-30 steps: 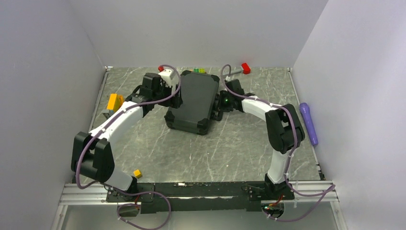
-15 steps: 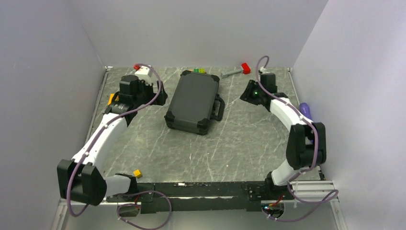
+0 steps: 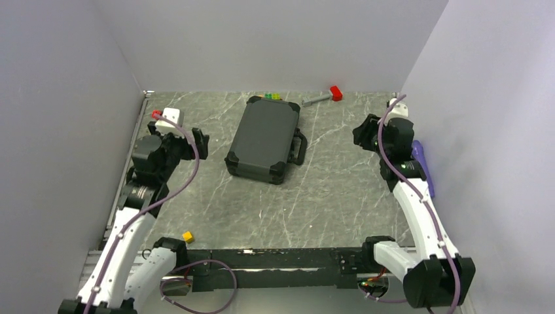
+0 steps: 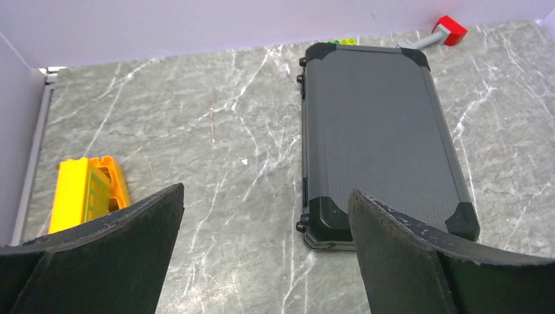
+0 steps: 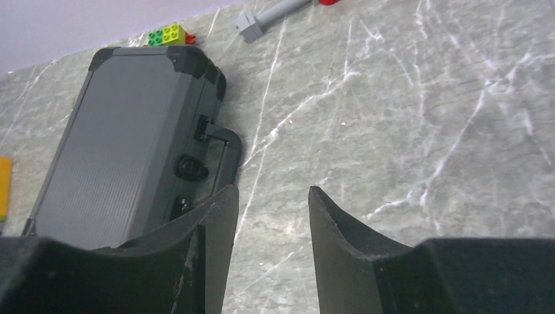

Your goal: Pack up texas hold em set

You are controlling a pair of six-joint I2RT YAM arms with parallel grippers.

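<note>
Case [image 3: 265, 139] lies flat on the desk [image 3: 327, 196], lid down, toward the back and about midway between the arms, with its handle [image 3: 300, 147] facing my right side. I see no chips, cards or markers loose anywhere, so I judge the set is inside and the packing is at or near its end.

Left pincer [image 4: 265, 196] is spread wide and holds nothing. It hangs left of the case, well apart from it, and a yellow block [image 4: 88, 193] shows beyond one finger. Right pincer [image 5: 271, 191] is open by a narrower gap, also empty, and sits well off the handle side.

What remains, as I read it, is making sure the case is truly fastened. The right wrist view shows a latch [image 5: 191, 167] beside the handle, but I cannot tell whether it is snapped home. I'd check the seam along the handle edge for an even line before calling it done. If a latch needs pressing, I'd bring the right pincer in low from the handle side, narrowed so one finger pushes squarely. The left would rest on the lid to stop the case sliding. I'd steer both arms wide of the red tool [image 3: 336, 92] and green bricks [image 5: 163, 33] at the back.
</note>
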